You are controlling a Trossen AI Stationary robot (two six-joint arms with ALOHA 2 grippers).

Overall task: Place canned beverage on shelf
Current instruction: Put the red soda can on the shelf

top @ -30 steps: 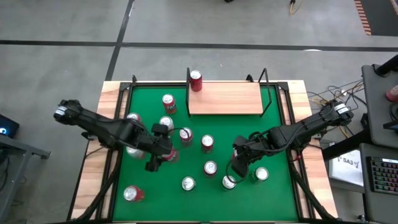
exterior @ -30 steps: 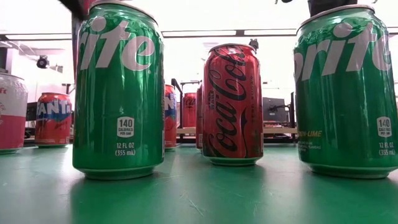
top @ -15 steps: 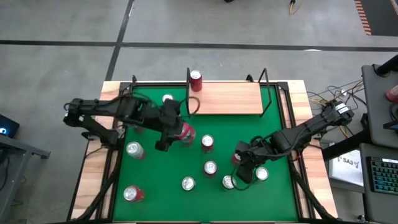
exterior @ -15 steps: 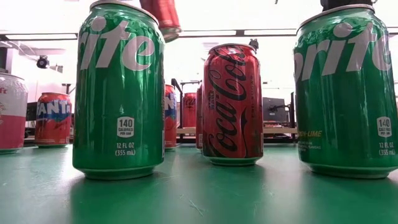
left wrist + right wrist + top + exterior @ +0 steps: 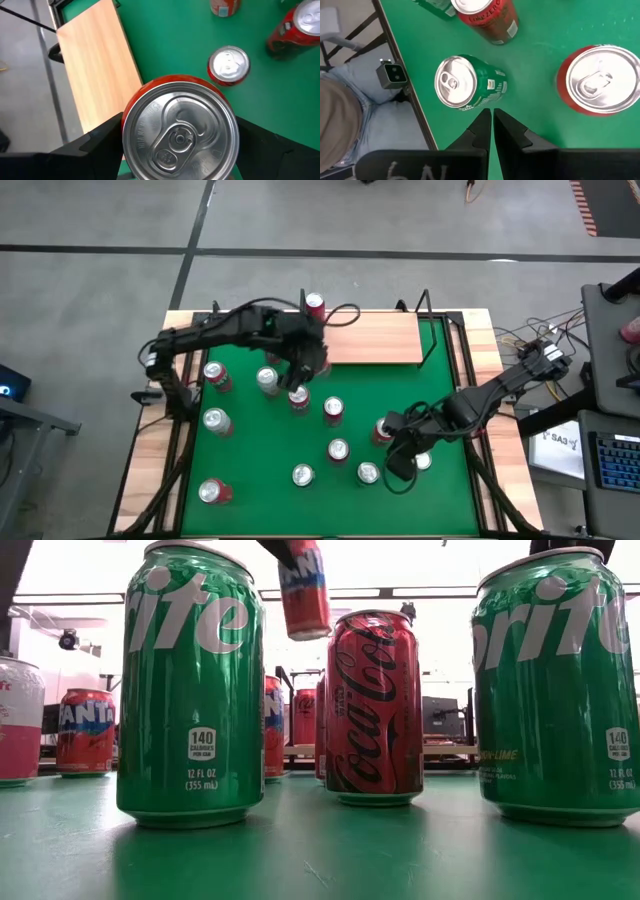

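My left gripper carries an orange-red Fanta can in the air, over the green felt just in front of the shelf's left near corner. The shelf, a tan board with black uprights, stands at the far middle. A red can stands on its bottom at the board's far left corner. My right gripper hangs shut over the felt at the near right. Its fingertips are between a green can and a red can, touching neither. My left gripper pinches the can's round side wall between its two fingers, one on each side, near the can's top end. The fingers slant down from above. The can is lifted clear of the felt and hangs tilted below the fingers, silver top toward the wrist.
Several cans stand about the green felt, among them two Sprite cans and a Coca-Cola can near the front. A black frame rims the table. A seated person's legs are beside it.
My left gripper has swung from the table's left middle up and toward the far edge, to the shelf's left near corner, rolling as it went. The Fanta can has gone with it, lifted clear. My right gripper has drifted a little toward the near edge.
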